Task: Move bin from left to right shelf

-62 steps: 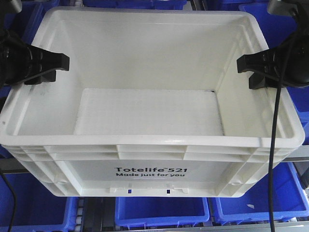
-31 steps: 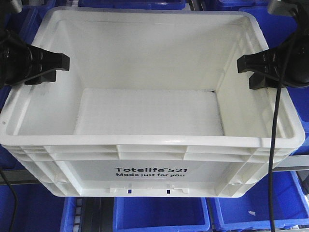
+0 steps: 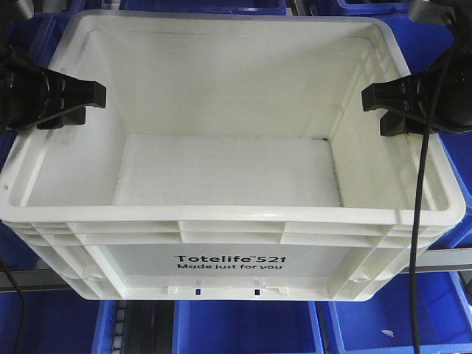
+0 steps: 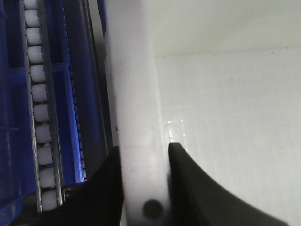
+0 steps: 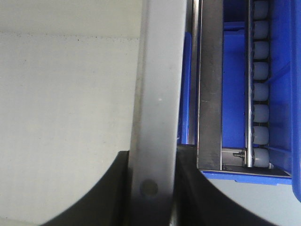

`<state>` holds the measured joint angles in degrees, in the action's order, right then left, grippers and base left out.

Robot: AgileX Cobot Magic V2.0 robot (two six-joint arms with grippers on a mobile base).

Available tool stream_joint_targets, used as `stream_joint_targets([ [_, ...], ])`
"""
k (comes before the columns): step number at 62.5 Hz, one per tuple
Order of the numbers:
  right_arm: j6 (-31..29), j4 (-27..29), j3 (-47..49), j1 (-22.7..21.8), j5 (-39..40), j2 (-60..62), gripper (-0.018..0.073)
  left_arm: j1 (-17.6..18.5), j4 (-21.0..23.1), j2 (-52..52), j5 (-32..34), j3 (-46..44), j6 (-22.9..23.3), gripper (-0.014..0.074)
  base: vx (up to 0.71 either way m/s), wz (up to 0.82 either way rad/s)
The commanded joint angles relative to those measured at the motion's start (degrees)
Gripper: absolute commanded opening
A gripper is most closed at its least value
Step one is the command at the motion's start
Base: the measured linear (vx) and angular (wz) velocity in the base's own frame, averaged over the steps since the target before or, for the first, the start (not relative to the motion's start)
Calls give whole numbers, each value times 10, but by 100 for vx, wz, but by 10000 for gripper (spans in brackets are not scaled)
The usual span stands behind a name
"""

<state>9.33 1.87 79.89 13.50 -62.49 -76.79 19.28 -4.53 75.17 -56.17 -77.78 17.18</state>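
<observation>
The white bin (image 3: 221, 184) is seen held up between the two arms, empty, with its printed side toward the front-facing camera; blue bins (image 3: 247, 324) and a grey shelf rail (image 3: 442, 259) lie below it, and which shelf it hangs over cannot be told. The left gripper (image 3: 68, 105) is closed on the left rim, whose wall is pinched between the fingers (image 4: 106, 188), one inside and one outside. The right gripper (image 3: 391, 110) is clamped the same way on the right rim, its fingers (image 5: 101, 197) set narrow around the wall. Only a thin strip of smooth plastic is gripped on each side, so the rim could be let slip if the arms were moved unevenly or too quickly, and the bin would be tilted or dropped onto the bins beneath. The base could be caught on the rail or the roller track (image 4: 40, 117) if it were carried too low. A black cable (image 3: 417, 221) hangs across the right front corner and could be snagged.
</observation>
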Motion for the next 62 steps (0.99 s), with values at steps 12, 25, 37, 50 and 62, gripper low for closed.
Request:
stream_joint_targets([
  [12,-8,-74,22,-10,49,22,-8,-7,-56,-31,39,-23,-22,56,0,0],
  [25,-8,-74,22,-10,49,22,-8,-7,-56,-31,39,-23,-22,56,0,0],
  [37,-8,-73,22,-10,49,22,-8,-7,-56,-31,39,-23,-22,56,0,0],
  [50,-8,-79,22,-10,49,22,-8,-7,-56,-31,42,-23,-22,56,0,0],
  [62,-8,-79,22,-10,53,21,-8,-7,-56,-31,41,-23,-22,56,0,0],
])
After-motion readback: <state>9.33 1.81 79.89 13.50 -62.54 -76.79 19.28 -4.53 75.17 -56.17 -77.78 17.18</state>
